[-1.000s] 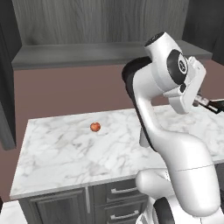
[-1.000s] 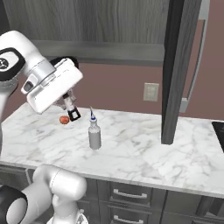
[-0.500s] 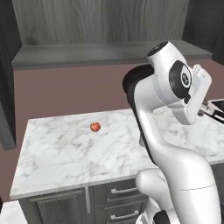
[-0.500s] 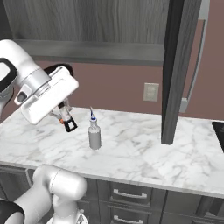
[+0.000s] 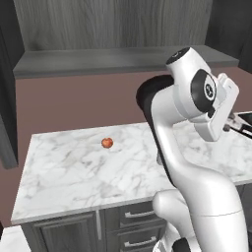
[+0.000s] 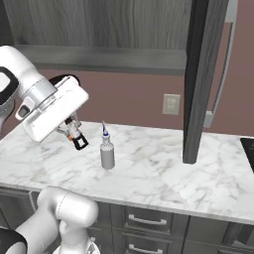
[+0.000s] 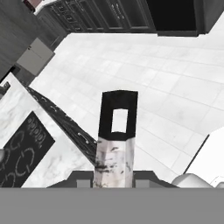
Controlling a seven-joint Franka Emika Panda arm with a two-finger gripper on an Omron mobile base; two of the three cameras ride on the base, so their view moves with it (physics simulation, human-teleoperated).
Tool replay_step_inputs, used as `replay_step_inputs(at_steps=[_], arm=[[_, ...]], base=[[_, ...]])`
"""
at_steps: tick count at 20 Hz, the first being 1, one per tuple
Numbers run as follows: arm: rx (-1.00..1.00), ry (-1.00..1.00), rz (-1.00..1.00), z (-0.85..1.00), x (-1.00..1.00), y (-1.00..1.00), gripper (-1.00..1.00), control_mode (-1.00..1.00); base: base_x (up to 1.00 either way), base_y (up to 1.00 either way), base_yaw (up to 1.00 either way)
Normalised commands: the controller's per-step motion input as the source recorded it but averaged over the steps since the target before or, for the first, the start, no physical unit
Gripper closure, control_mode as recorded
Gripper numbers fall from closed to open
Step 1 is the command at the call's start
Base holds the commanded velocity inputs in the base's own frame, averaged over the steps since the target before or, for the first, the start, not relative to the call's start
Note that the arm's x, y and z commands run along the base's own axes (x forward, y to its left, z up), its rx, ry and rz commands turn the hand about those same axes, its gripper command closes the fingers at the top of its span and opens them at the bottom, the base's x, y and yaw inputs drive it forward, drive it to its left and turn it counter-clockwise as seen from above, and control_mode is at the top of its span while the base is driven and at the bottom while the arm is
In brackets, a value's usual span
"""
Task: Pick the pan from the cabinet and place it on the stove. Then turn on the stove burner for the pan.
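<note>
premises: a domestic kitchen. evidence: a white marble counter [image 6: 149,173] as landmark, with grey drawer units [image 6: 149,221] below it, a dark wood-grain cabinet [image 6: 114,25] above it, a wall socket [image 6: 171,104] behind it, and a black stove [image 6: 248,151] at its far right end.

In the left base view, the pan [image 5: 244,117] is showing as a dark round body just left of the arm's upper joints, partly hidden behind the arm, with its handle sticking out past the white hand to the right edge. In the right base view, the stove [image 6: 249,152] is appearing as a black corner cut off at the right edge. The gripper [image 6: 78,141] sits left of centre there, and its finger gap is too small to judge. The open cabinet [image 6: 199,74] door is running off the top.
</note>
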Motion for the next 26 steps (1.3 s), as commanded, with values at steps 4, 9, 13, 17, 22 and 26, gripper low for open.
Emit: replay_step_inputs(at_steps=[4, 9, 13, 17, 22, 26], arm=[[0.00, -0.02, -0.01, -0.03, -0.17, 0.00, 1.00, 1.00], [0.00, 0.00, 0.00, 0.00, 0.00, 0.00, 1.00, 1.00], [0.00, 0.00, 0.00, 0.00, 0.00, 0.00, 1.00, 1.00], [0.00, 0.00, 0.00, 0.00, 0.00, 0.00, 1.00, 1.00], [0.00, 0.00, 0.00, 0.00, 0.00, 0.00, 1.00, 1.00], [0.00, 0.00, 0.00, 0.00, 0.00, 0.00, 1.00, 1.00]], base=[[-0.22, 0.00, -0.03], [-0.54, 0.00, -0.07], [-0.49, -0.01, -0.09], [-0.51, -0.09, -0.10], [-0.62, -0.32, -0.11], [-0.65, -0.46, -0.10]])
